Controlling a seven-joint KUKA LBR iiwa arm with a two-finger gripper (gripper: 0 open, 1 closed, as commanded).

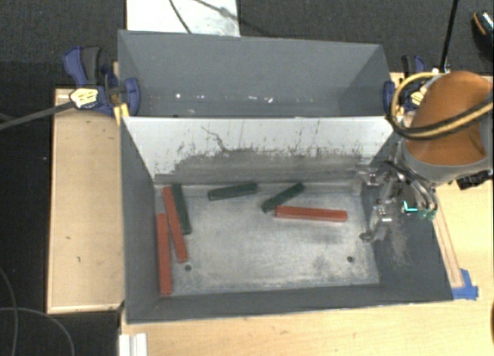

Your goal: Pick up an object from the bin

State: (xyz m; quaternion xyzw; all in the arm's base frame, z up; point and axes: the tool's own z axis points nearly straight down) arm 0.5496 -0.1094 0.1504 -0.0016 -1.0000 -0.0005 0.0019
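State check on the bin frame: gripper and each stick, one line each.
Gripper: by the bin's right wall, touching no stick.
Centre red stick: flat, untouched.
Angled green stick: flat, beside the centre red one.
Back green stick: flat, alone.
Left green stick: flat, near left wall.
Inner left red stick: flat, beside it.
Outer left red stick: flat, along left wall.

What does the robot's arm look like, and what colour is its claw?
It wears a big, round orange cover, like a shiny ball. Yellow and black cables loop across it. Under it sits a grey ring, and the claw is silvery-grey metal. A tiny blue-green light glows beside it.
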